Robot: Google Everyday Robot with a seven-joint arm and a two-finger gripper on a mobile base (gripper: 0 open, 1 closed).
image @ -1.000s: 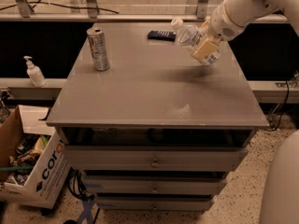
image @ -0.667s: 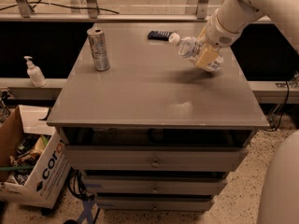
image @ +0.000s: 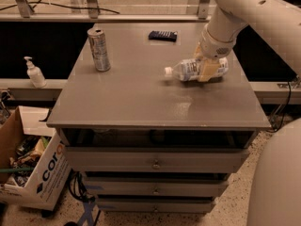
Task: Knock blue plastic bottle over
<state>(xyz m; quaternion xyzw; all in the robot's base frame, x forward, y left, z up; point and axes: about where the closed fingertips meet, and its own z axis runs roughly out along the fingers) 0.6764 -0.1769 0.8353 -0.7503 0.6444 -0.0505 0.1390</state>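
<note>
The blue plastic bottle [image: 194, 69] lies on its side on the right part of the grey cabinet top [image: 141, 93], white cap pointing left. My gripper [image: 209, 68] comes down from the upper right and sits against the bottle's rear half, over its base end. Its tan fingers [image: 209, 69] partly cover the bottle there.
A silver drink can [image: 99, 49] stands upright at the back left of the top. A dark flat object [image: 162, 35] lies at the back middle. A white pump bottle [image: 34, 72] stands on a ledge left. A cardboard box [image: 33, 168] sits on the floor left.
The bottle was tilted and held higher near the back right; it has gone down and now lies flat on the top. My gripper came down and forward with it.
</note>
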